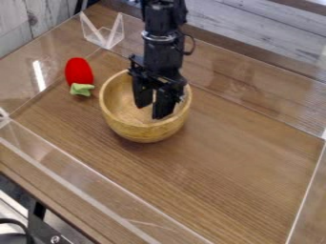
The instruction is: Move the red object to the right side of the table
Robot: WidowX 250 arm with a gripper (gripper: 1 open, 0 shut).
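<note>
I am looking down at the desk [216, 181], a dark brown wood-grain top with clear acrylic walls [51, 167] standing along its edges. My pincer [159, 103] is hanging over the round tan wooden bowl [145, 122], pointing almost straight down, and its black fingers [141, 98] are standing spread apart with a visible gap between them; nothing is sitting between them. The fingertips are reaching down inside the bowl's rim, toward its far right part, though I cannot tell whether they are touching the wood. The red object [79, 71] is lying on the desk at the left, just beside the bowl and apart from the pincer, with its light green leafy end [82, 90] pointing toward the near side.
</note>
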